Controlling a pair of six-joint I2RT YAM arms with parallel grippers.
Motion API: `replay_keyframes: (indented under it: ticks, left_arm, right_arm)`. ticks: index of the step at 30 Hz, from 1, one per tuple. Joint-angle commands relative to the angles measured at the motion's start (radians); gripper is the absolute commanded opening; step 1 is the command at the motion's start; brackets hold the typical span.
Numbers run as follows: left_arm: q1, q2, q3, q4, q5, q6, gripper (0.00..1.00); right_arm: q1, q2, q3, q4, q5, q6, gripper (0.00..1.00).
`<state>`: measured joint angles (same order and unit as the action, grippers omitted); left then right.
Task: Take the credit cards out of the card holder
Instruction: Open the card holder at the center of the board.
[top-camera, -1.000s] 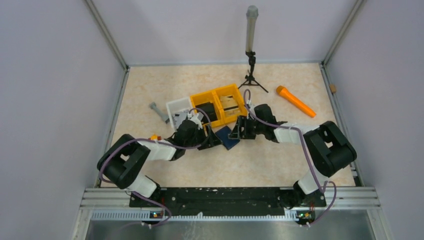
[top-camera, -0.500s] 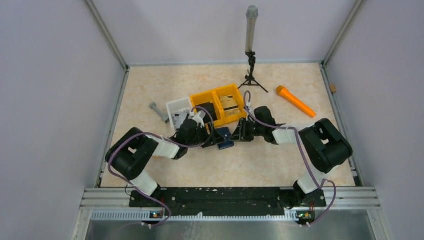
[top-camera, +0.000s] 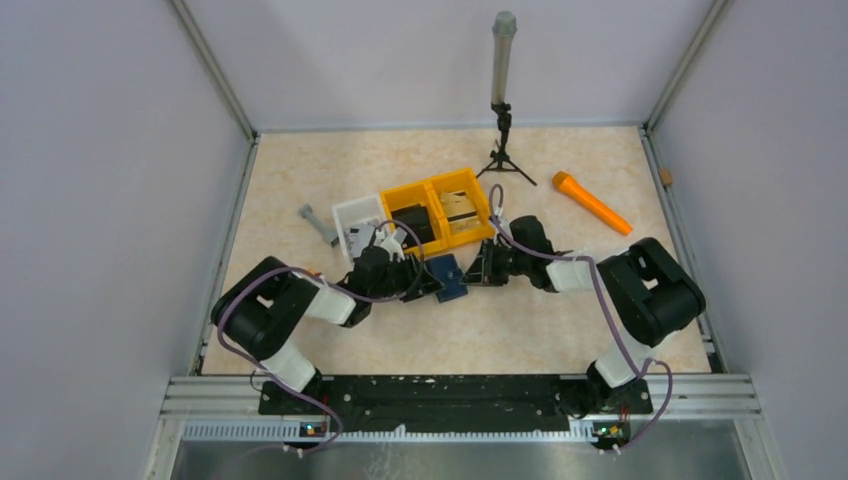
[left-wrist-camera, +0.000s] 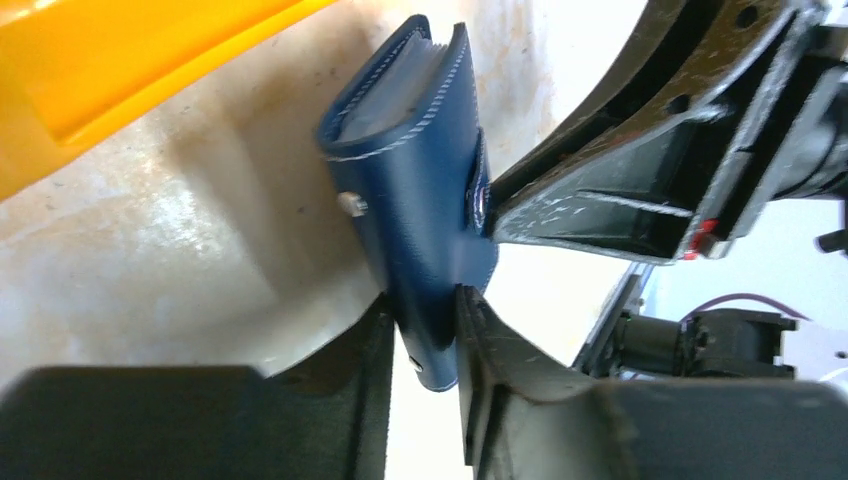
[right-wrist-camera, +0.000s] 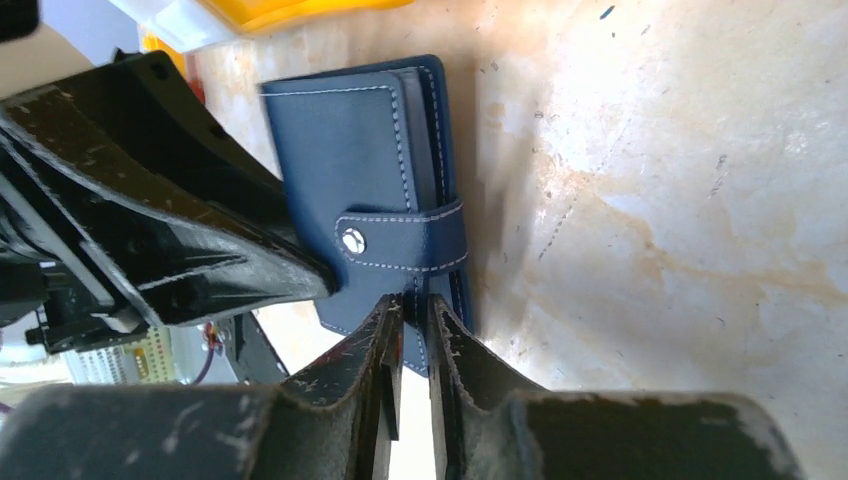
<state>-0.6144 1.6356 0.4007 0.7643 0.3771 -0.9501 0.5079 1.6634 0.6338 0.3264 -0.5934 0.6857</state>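
Observation:
The card holder (top-camera: 446, 277) is a navy-blue wallet, folded shut with its snap strap (right-wrist-camera: 402, 240) fastened, in front of the yellow bin. My left gripper (left-wrist-camera: 425, 335) is shut on one end of it. From the opposite side my right gripper (right-wrist-camera: 410, 312) is shut on its stitched edge just below the strap. In the top view the left gripper (top-camera: 424, 283) and right gripper (top-camera: 479, 269) face each other across the holder. The holder (left-wrist-camera: 415, 190) has its snap side up. The credit cards are hidden inside it; only a pale inner layer shows at its open edge.
A yellow two-compartment bin (top-camera: 470, 183) with a black block (top-camera: 415, 222) in it stands just behind the holder, a white box (top-camera: 352, 212) to its left. A grey tool (top-camera: 318, 224) lies left. An orange handled tool (top-camera: 592, 203) and a tripod stand (top-camera: 503, 140) are at the back right.
Both grippers have closed onto the card holder from opposite sides. The left elbow has drawn in, and the holder has shifted slightly and turned a little.

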Motion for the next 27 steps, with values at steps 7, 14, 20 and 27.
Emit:
replay_keyframes:
  ticks: [7, 14, 20, 27]
  left_arm:
    - [0.016, -0.145, -0.002, 0.022, 0.039, 0.042, 0.01]
    - [0.015, -0.252, 0.049, -0.217, 0.011, 0.093, 0.05]
    - [0.011, -0.323, 0.082, -0.317, 0.000, 0.101, 0.05]
    - [0.007, -0.360, 0.079, -0.323, 0.010, 0.090, 0.06]
  right_arm:
    - [0.006, -0.175, 0.004, -0.062, 0.078, -0.109, 0.40]
    - [0.110, -0.331, 0.068, -0.261, 0.357, -0.250, 0.57]
    - [0.225, -0.320, 0.159, -0.360, 0.545, -0.273, 0.56]
    - [0.291, -0.258, 0.224, -0.370, 0.616, -0.257, 0.58]
